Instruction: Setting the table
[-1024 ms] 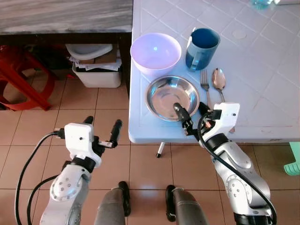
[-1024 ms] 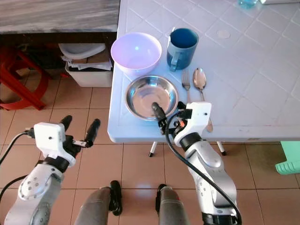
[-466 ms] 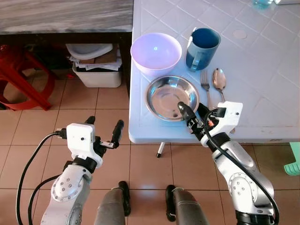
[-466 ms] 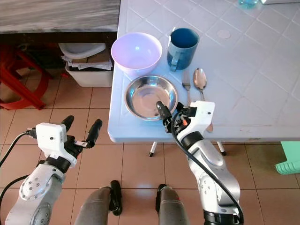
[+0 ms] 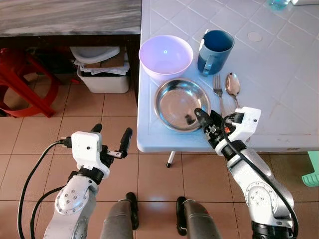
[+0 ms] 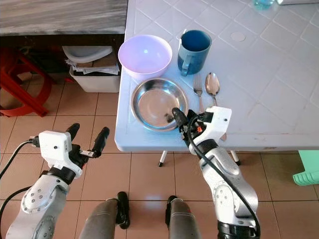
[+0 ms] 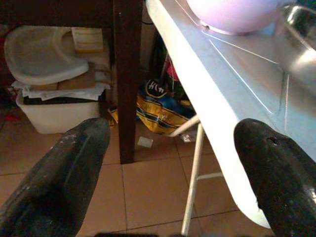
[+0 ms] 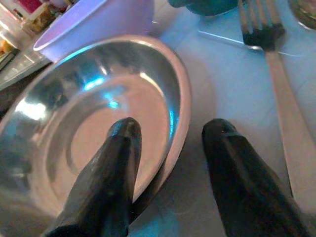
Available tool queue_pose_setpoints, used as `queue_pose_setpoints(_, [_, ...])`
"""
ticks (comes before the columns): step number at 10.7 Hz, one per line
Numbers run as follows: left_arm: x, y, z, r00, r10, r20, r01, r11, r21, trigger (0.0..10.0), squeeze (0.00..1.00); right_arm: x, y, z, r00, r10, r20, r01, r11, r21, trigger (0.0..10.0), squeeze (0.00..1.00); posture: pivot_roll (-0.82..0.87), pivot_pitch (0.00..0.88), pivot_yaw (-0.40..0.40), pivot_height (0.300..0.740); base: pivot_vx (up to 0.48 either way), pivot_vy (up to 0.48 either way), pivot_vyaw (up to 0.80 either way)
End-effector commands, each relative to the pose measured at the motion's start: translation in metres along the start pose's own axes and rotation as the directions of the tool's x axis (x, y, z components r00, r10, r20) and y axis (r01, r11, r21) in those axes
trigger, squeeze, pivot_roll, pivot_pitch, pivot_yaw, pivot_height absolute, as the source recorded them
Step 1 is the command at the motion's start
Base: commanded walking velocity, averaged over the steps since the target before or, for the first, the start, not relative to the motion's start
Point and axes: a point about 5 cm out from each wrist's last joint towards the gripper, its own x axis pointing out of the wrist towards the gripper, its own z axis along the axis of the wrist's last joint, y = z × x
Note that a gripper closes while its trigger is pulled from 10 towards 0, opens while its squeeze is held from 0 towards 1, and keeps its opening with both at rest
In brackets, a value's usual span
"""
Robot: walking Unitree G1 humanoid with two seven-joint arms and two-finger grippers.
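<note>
fork (image 5: 218, 94) lengthwise, tines toward mug (image 5: 215, 51), seemingly

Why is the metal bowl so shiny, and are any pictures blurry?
Right wrist view: the steel bowl mirrors blue and white glints; the fork looks soft. Left wrist view: the close fingers are blurred. Eye views: sharp, with a bright spot in the purple bowl.

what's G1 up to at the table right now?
The right pincer straddles the near rim of the steel plate, one finger inside and one outside, not yet closed. The purple bowl, blue mug, fork and spoon sit on the white table. The left pincer hangs open over the floor.
</note>
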Motion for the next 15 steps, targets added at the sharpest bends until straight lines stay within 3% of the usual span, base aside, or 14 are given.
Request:
queue_pose_setpoints(1, [-0.003,-0.002,0.000,1.000,-0.014,-0.006,0.014,1.000,-0.002,10.0,0.00,-0.006,-0.016,-0.024,0.990,-0.081,-0.119,0.087,0.995,0.047,0.0,0.00,-0.02,0.290,0.018,0.740,0.000,0.000,0.00])
queue_pose_setpoints(4, [-0.003,-0.003,0.001,0.999,-0.037,-0.002,0.037,0.999,-0.008,10.0,0.00,-0.006,-0.026,-0.029,0.977,-0.157,-0.146,0.175,0.977,0.120,0.0,0.00,-0.01,0.292,0.021,0.740,0.000,0.000,0.00])
queue_pose_setpoints(6, [-0.004,-0.007,0.003,0.996,-0.084,0.010,0.084,0.996,-0.028,10.0,0.00,-0.006,-0.027,-0.031,0.973,-0.167,-0.159,0.186,0.976,0.110,0.0,0.00,-0.01,0.292,0.022,0.740,0.000,0.000,0.00])
queue_pose_setpoints(14, [-0.003,-0.008,0.003,0.996,-0.091,0.009,0.091,0.995,-0.032,10.0,0.00,-0.007,-0.034,-0.034,0.953,-0.241,-0.181,0.268,0.953,0.141,0.0,0.00,-0.01,0.291,0.020,0.740,0.000,0.000,0.00])
queue_pose_setpoints(15, [-0.003,-0.008,0.003,0.996,-0.089,0.010,0.090,0.995,-0.031,10.0,0.00,-0.007,-0.033,-0.033,0.953,-0.245,-0.180,0.271,0.953,0.138,0.9,0.00,-0.01,0.291,0.020,0.740,0.000,0.000,0.00])
